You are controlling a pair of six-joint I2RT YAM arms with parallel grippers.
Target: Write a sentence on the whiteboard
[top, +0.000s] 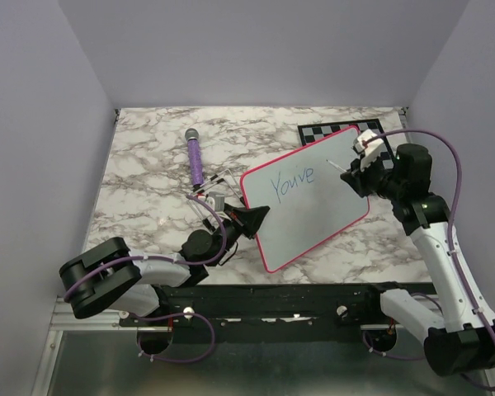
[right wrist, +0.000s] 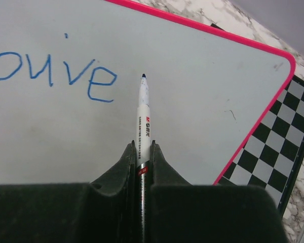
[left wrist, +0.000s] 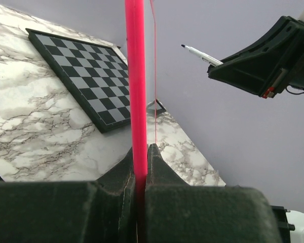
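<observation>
**Left to right.** Marble-patterned tabletop [top: 148,190]. A purple-handled microphone with a grey head [top: 195,157] lies well beyond the left tool [top: 246,219], apart from it.

The left tool is pressed together on the pink-red rim of the large flat white rectangular whiteboard [top: 313,206]. It pinches the board's near left edge, and the board slants away from it toward the right tool [top: 352,175]. Whether the board's lower edge rests on the tabletop cannot be told.

The blue handwritten sentence [top: 291,182] reads only "You've" so far, and its last letter is just left of the right tool's pen tip. The right tool pinches a slim white marker with a dark tip [right wrist: 143,111] at mid-barrel. In the left wrist view the tip stands off from the board face.

A grey-and-black checkered chessboard [top: 330,130] lies flat behind the right tool, under the board's far corner.

**Handling (judged).**
- The board is probably light, thin and stiff with a slick face. Held at one edge only, it may pivot under pen pressure, so light strokes are advised.
- The rim is the sound place to grip the board.
- The marker's smooth barrel could slip lengthwise in the tool.

**Room.** Blank white lies right of and below the tip, bounded by the rounded pink corner.
</observation>
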